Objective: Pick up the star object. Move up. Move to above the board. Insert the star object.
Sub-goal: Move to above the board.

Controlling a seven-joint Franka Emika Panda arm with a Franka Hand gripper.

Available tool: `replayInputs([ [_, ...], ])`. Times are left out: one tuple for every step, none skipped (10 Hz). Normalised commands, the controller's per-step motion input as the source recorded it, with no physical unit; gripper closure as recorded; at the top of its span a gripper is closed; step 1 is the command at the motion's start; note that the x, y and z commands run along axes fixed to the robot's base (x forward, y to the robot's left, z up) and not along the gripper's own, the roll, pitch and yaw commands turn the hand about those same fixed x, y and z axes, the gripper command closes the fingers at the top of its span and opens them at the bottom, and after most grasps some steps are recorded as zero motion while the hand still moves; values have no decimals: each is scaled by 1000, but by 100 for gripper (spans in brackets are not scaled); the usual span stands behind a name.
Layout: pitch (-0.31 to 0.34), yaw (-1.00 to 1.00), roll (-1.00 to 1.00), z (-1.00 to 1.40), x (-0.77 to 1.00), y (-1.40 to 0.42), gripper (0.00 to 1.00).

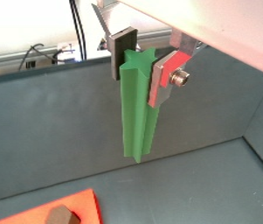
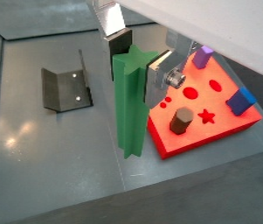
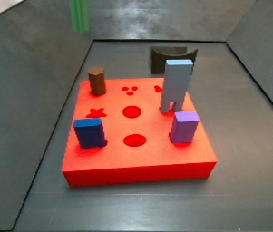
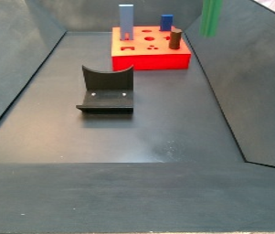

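The star object (image 2: 130, 101) is a tall green ridged rod. My gripper (image 2: 137, 59) is shut on its top end and holds it upright, clear of the floor, in both wrist views (image 1: 137, 105). The pads press on opposite sides of the star-shaped top. The board (image 2: 221, 124) is a flat red block beside the rod, with a star-shaped hole (image 2: 207, 115). In both side views only the rod's lower end shows at the frame's top edge (image 3: 81, 14) (image 4: 210, 16), off to one side of the board (image 3: 139, 168) (image 4: 152, 62). The gripper is out of frame there.
The board carries a grey-blue pillar (image 3: 178, 86), a brown cylinder (image 3: 97, 82), a blue block (image 3: 89, 132) and a purple block (image 3: 185, 127). The dark fixture (image 4: 105, 89) stands on the floor away from the board. Grey bin walls surround the floor.
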Motion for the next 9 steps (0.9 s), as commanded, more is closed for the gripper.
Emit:
replayInputs([
  [86, -12, -76, 260, 3, -12, 100],
  [-68, -1000, 64, 249, 624, -1000, 100],
  [-60, -1000, 82, 245, 632, -1000, 100],
  [-33, -1000, 87, 232, 665, -1000, 100],
  [-15, -1000, 51, 238, 701, -1000, 100],
  [1, -1000, 39, 248, 696, -1000, 100],
  [44, -946, 44, 253, 701, -1000, 100],
  [91, -676, 34, 226, 669, -888, 100],
  [131, -438, 17, 161, 496, -610, 100],
])
